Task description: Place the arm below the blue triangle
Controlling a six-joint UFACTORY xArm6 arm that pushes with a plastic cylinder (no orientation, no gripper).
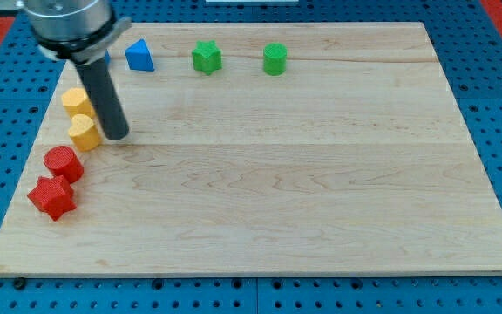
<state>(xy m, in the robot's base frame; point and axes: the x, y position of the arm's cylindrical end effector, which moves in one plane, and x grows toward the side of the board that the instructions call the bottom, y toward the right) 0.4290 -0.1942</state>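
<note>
The blue triangle (139, 56) sits near the view's top left on the wooden board (303, 192). My tip (117, 135) rests on the board below the blue triangle and slightly to its left, well apart from it. The tip is just right of the yellow heart (84, 132). A second blue block (105, 58) is mostly hidden behind the rod, left of the triangle.
A yellow block (77, 101) lies above the yellow heart. A red cylinder (63, 163) and a red star (52, 197) sit at the left edge. A green star (206, 58) and a green cylinder (274, 58) stand along the top.
</note>
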